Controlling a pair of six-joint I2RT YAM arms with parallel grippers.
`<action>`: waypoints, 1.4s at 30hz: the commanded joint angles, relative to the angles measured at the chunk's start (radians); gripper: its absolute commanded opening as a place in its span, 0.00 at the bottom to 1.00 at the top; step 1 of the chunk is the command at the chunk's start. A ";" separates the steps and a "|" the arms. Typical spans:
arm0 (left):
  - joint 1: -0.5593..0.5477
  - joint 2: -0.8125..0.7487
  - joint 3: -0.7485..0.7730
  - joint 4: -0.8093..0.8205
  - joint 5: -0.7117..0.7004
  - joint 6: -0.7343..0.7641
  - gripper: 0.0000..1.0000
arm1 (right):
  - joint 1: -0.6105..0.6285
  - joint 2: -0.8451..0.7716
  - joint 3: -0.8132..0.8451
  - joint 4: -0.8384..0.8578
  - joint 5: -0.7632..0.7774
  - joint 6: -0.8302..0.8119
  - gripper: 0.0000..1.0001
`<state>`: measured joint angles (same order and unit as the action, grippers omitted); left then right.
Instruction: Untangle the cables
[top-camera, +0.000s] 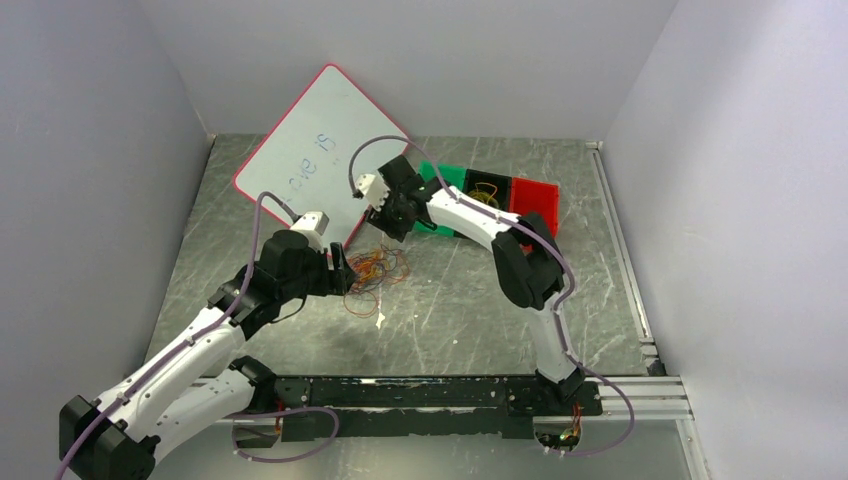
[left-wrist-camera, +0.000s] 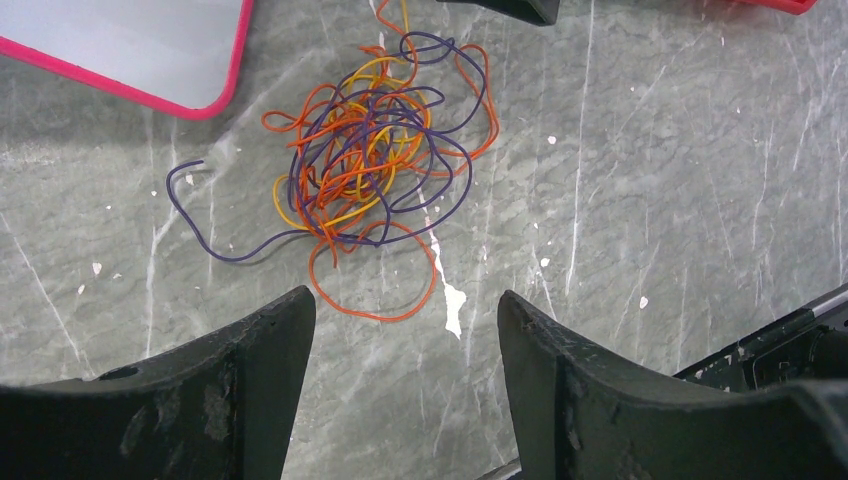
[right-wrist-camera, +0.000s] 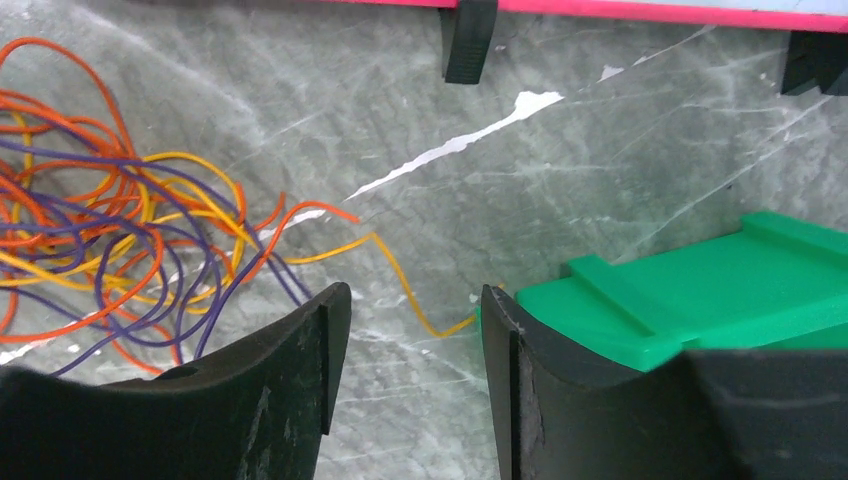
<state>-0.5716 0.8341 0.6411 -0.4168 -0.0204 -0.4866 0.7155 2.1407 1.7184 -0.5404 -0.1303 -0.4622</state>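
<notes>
Cables (left-wrist-camera: 370, 160) sit knotted on the worktop (left-wrist-camera: 650, 200) between left tool (left-wrist-camera: 405, 330) and right tool (right-wrist-camera: 415, 330), both gaping, holding nothing. I'd pinch that stray yellow end (right-wrist-camera: 400, 275) with the right and pull slowly.

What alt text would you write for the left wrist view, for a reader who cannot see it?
A tangled bunch of orange, yellow and purple cables lies on the grey marbled table, just ahead of the open left gripper, whose two black fingers frame the bottom of the picture. A corner of a pink-edged whiteboard shows at top left.
</notes>
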 joint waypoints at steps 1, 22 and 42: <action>0.007 -0.003 0.012 -0.013 0.016 -0.001 0.72 | 0.002 0.049 0.051 -0.016 0.031 -0.046 0.53; 0.007 -0.066 0.005 -0.015 -0.010 -0.009 0.72 | 0.001 -0.087 0.025 -0.033 -0.063 0.071 0.00; 0.007 0.025 0.069 0.349 0.217 0.194 0.81 | 0.009 -0.637 -0.246 -0.098 -0.202 0.404 0.00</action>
<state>-0.5709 0.8169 0.6899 -0.2245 0.0753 -0.3477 0.7197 1.6066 1.4960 -0.6304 -0.3042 -0.1524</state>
